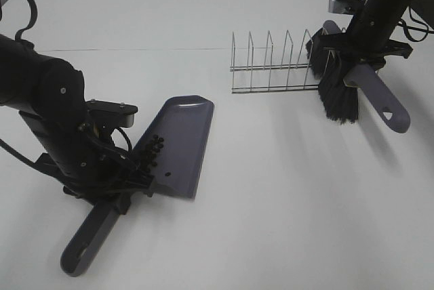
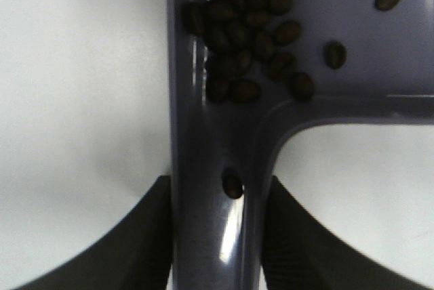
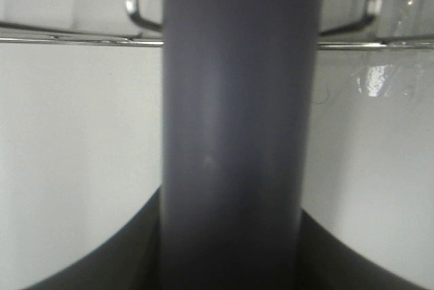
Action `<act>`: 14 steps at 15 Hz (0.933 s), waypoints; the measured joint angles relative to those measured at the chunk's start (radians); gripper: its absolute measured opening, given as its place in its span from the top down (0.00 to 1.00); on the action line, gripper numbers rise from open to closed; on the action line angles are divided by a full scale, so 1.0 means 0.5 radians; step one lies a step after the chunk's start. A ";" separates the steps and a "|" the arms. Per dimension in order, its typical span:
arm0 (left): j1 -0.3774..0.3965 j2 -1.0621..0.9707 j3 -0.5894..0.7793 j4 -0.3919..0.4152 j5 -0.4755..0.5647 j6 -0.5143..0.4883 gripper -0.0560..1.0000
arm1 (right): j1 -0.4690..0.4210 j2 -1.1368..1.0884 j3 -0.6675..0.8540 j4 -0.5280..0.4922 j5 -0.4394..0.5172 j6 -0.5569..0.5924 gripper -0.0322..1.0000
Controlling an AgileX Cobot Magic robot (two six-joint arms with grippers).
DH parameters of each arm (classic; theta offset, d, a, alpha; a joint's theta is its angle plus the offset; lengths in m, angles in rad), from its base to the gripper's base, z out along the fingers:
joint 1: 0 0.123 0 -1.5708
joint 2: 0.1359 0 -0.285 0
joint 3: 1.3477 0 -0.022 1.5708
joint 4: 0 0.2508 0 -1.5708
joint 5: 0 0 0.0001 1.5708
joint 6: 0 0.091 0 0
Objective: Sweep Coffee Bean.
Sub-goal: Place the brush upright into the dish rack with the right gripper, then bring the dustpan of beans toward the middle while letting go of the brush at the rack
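High camera overlooks the whole table (image 1: 285, 229); wrist cameras press close on the dustpan (image 2: 203, 242) and brush (image 3: 230, 134) handles it shows.

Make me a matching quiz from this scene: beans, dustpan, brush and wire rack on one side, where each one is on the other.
1 coffee beans
2 dustpan
3 brush
4 wire rack

A gripped in the right hand
B standing on the table, in no hand
C lying in the dustpan, near its handle
D held by its handle in the left hand

Pairs: 1-C, 2-D, 3-A, 4-B
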 joint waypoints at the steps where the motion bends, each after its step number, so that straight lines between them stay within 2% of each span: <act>1: 0.000 0.000 0.000 -0.004 0.000 0.000 0.65 | 0.000 0.008 0.000 0.026 0.004 0.000 0.61; 3: 0.000 0.000 0.000 -0.014 0.000 -0.024 0.65 | 0.000 0.020 0.000 0.040 0.004 0.000 0.47; 4: 0.000 0.000 0.000 -0.016 -0.002 -0.048 0.65 | 0.000 0.020 0.000 0.040 0.004 0.004 0.45; 14: 0.000 0.002 -0.016 -0.052 -0.004 -0.092 0.65 | 0.000 -0.286 0.004 -0.012 0.002 0.012 0.43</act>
